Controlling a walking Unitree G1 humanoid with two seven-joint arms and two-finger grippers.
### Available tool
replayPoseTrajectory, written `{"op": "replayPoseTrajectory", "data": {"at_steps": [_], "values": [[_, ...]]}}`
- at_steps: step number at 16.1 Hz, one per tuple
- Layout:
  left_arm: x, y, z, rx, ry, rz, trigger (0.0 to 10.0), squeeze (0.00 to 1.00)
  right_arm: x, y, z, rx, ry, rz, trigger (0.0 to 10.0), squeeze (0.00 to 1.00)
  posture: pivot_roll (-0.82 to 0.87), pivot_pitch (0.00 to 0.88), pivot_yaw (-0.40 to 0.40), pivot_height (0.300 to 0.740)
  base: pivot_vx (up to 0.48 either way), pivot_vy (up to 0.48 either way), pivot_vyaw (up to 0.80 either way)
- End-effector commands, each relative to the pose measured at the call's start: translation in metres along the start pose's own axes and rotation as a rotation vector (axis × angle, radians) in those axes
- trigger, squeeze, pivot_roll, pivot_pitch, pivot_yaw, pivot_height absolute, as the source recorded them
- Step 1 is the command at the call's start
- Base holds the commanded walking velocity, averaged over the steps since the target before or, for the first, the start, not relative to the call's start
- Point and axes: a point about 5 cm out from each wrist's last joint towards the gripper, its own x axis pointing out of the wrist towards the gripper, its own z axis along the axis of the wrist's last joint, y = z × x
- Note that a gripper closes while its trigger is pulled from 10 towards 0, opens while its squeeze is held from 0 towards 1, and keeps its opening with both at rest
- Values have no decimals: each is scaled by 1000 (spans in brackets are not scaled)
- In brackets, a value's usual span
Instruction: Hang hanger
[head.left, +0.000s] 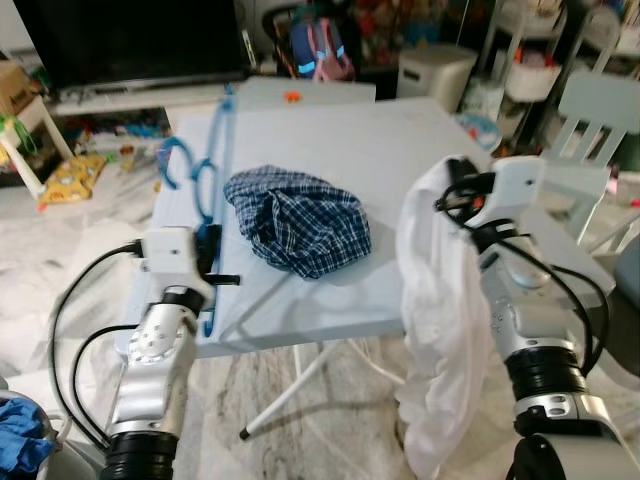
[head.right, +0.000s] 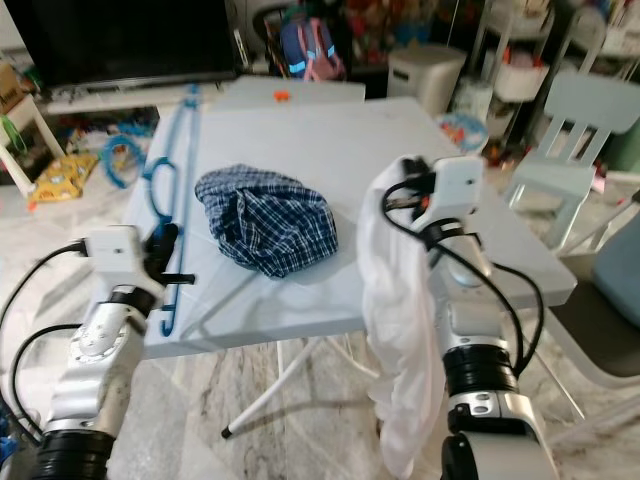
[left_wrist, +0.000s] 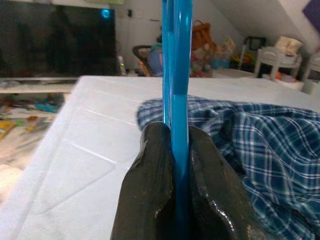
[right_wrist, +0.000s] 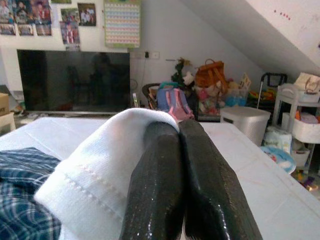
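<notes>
Left gripper (head.left: 212, 262), at lower left of the frame, is clamping its jaws on the lower end of the blue hanger (head.left: 215, 170), which is held upright near the desk's (head.left: 400, 150) left edge, hook end toward the top. Right gripper (head.left: 452, 195), at right of centre, is pinching a white garment (head.left: 440, 330), which is draping down past the desk's front edge. Judgement: both items are being readied for dressing the hanger. A plaid cloth (head.left: 300, 220) is lying between them, unheld.
</notes>
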Motion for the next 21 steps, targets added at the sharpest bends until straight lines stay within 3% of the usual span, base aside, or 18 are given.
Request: {"op": "replayPoseTrajectory", "data": {"at_steps": [1, 4, 9, 12, 13, 14, 15, 17, 18, 21], "values": [[1, -3, 2, 8, -3, -5, 10000, 0, 9, 1, 18, -7, -65, 17, 0, 0, -103, 0, 15, 740, 0, 0, 0], [1, 0, -3, 23, 22, 30, 10000, 0, 30, 13, 27, 5, -67, 83, 0, 0, -110, 0, 9, 740, 0, 0, 0], [1, 0, -5, 26, 28, 54, 10000, 0, 72, 57, 63, 80, -124, 194, 0, 0, -80, 0, -24, 740, 0, 0, 0], [-4, 3, -7, 29, 30, 82, 10000, 0, 95, 86, 110, 130, -219, 237, 0, 0, -60, 0, -48, 740, 0, 0, 0], [-5, 6, -7, 22, 28, 117, 10000, 0, 105, 97, 148, 164, -304, 261, 0, 0, -56, 0, -59, 740, 0, 0, 0], [-5, 7, -7, 18, 25, 130, 10000, 0, 108, 96, 165, 198, -344, 246, 0, 0, -59, 0, -66, 740, 0, 0, 0], [-3, 8, -7, 38, 20, 157, 10000, 0, 110, 91, 197, 288, -432, 215, 0, 0, -60, 0, -75, 740, 0, 0, 0], [-2, 7, -7, 44, 10, 189, 10000, 0, 109, 85, 222, 328, -513, 184, 0, 0, -68, 0, -84, 740, 0, 0, 0], [-1, 5, -8, 43, 10, 186, 10000, 0, 109, 87, 216, 318, -506, 186, 0, 0, -67, 0, -88, 740, 0, 0, 0], [-4, 1, -12, 36, 19, 181, 10000, 0, 106, 104, 159, 179, -369, 232, 0, 0, -76, 0, -88, 740, 0, 0, 0]]}}
